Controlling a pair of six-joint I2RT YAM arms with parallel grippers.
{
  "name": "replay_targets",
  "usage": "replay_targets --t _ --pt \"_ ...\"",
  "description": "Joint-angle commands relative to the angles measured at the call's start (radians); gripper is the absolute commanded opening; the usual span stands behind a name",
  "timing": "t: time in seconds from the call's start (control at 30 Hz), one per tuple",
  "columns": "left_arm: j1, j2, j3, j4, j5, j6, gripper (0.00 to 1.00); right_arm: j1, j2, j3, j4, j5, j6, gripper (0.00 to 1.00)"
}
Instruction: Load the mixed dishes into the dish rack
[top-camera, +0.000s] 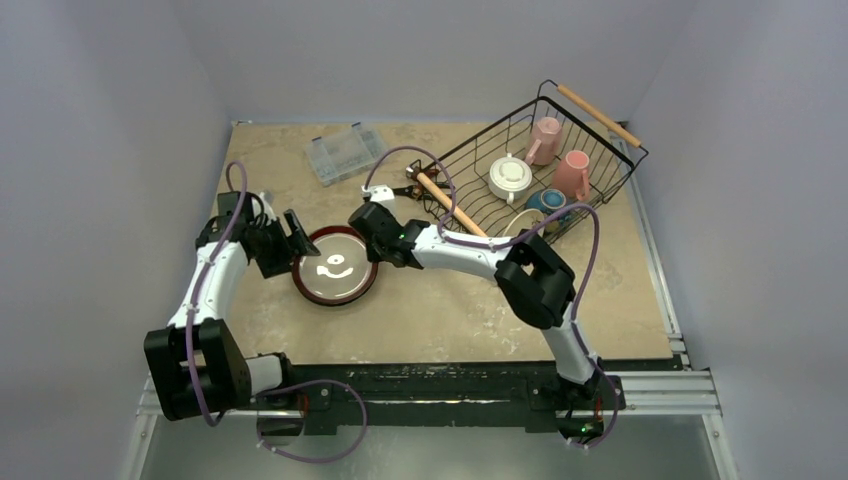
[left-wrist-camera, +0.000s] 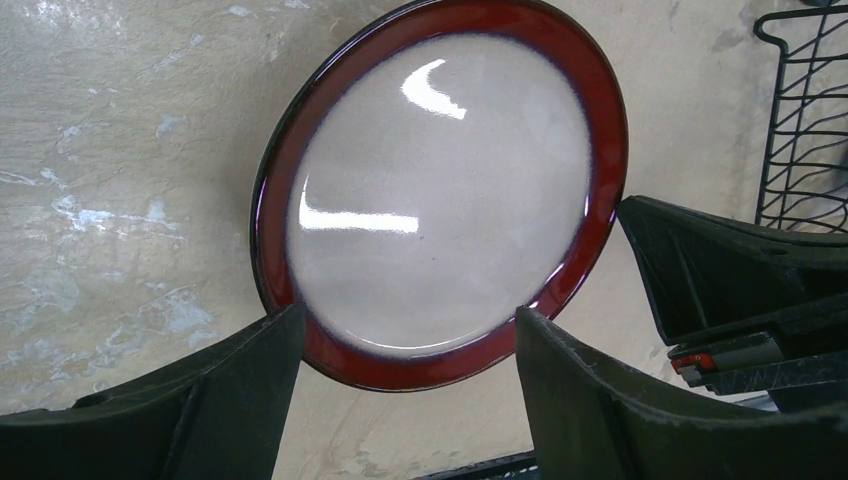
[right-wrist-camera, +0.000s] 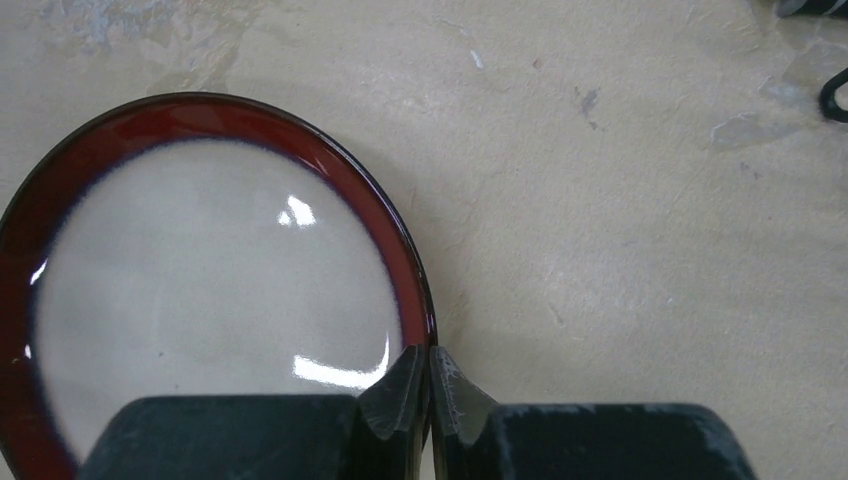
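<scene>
The large red-rimmed plate (top-camera: 335, 266) sits on the table between my two arms; it also shows in the left wrist view (left-wrist-camera: 440, 190) and the right wrist view (right-wrist-camera: 210, 290). My right gripper (right-wrist-camera: 430, 365) is shut on the plate's right rim; in the top view it (top-camera: 372, 240) is at the plate's upper right edge. My left gripper (left-wrist-camera: 405, 345) is open, its fingers either side of the plate's near rim, not touching; in the top view it (top-camera: 297, 240) is at the plate's left edge. The dish rack (top-camera: 545, 165) holds two pink mugs (top-camera: 545, 138) (top-camera: 573, 172), the white two-handled cup (top-camera: 511, 178) and the blue bowl (top-camera: 547, 203).
A clear plastic compartment box (top-camera: 345, 153) lies at the back left. A small black-and-red hand tool (top-camera: 415, 187) lies by the rack's near wooden handle (top-camera: 450, 205). The rack's wire corner (left-wrist-camera: 800, 120) shows in the left wrist view. The table's front edge (top-camera: 430, 360) runs below the plate.
</scene>
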Motion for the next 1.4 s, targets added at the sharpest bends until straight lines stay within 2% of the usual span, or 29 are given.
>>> replay_targets --t 0.0,0.33,0.4,0.5,0.7,0.87,1.03,1.17,1.37 --pt "-0.003 0.036 0.015 -0.010 -0.016 0.013 0.75 -0.015 0.026 -0.006 0.052 -0.067 -0.002 0.04" --pt "-0.002 0.114 0.040 -0.044 -0.056 0.002 0.77 -0.016 0.055 -0.022 0.079 -0.133 0.022 0.02" --pt "-0.002 0.121 0.042 -0.043 -0.061 0.002 0.74 -0.016 0.065 -0.019 0.077 -0.136 0.026 0.02" --pt "-0.002 0.087 0.051 -0.068 -0.146 0.005 0.70 -0.016 0.077 -0.019 0.079 -0.138 0.027 0.02" --pt "-0.002 -0.022 0.027 -0.067 -0.304 -0.011 0.84 -0.017 0.083 -0.016 0.077 -0.137 0.024 0.02" --pt "-0.001 -0.023 0.046 -0.104 -0.419 -0.033 0.87 -0.017 0.092 -0.005 0.068 -0.137 0.019 0.02" --pt "0.000 0.016 0.012 -0.059 -0.342 -0.051 0.90 -0.017 0.097 -0.012 0.071 -0.136 0.021 0.02" --pt "0.007 0.082 0.020 -0.030 -0.221 -0.058 0.84 -0.017 0.095 -0.012 0.074 -0.143 0.021 0.02" --pt "0.012 0.107 0.001 -0.002 -0.154 -0.067 0.76 -0.017 0.099 -0.003 0.073 -0.151 0.018 0.02"
